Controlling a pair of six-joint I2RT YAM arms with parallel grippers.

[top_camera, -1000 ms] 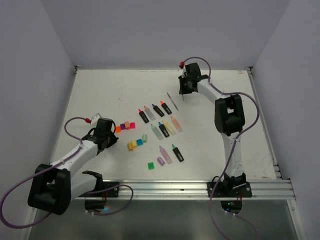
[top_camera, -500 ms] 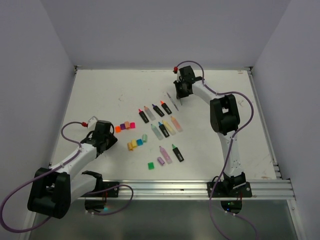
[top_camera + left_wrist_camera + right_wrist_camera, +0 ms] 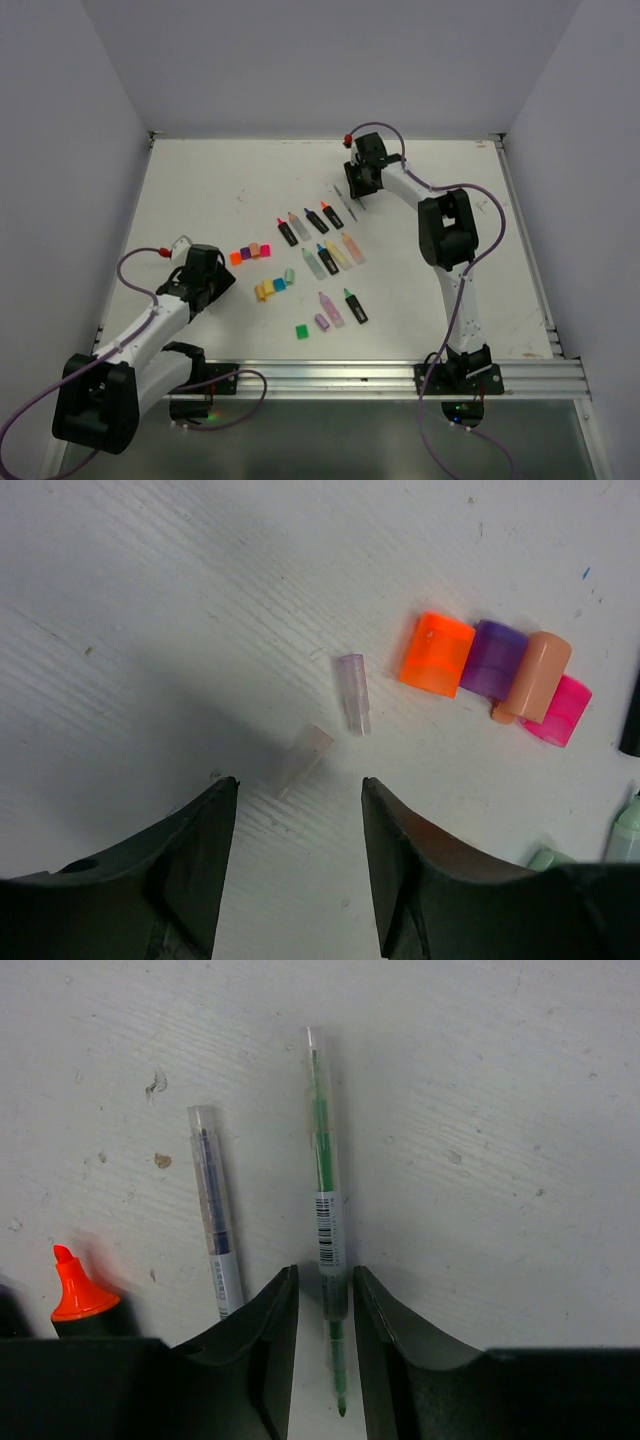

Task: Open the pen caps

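Left tool [image 3: 298, 785] hangs released; two clear caps [image 3: 352, 692] lie on the worktop [image 3: 150, 600] just ahead of its tips, coloured pen caps [image 3: 487, 658] beyond, rightward. Right tool [image 3: 325, 1272], parted, straddles a thin green pen [image 3: 321, 1130].

Left fingers [image 3: 190, 865] parted, empty; left arm [image 3: 150, 325] low. Right fingers [image 3: 262, 1360] slightly parted; right arm [image 3: 452, 250] outstretched.
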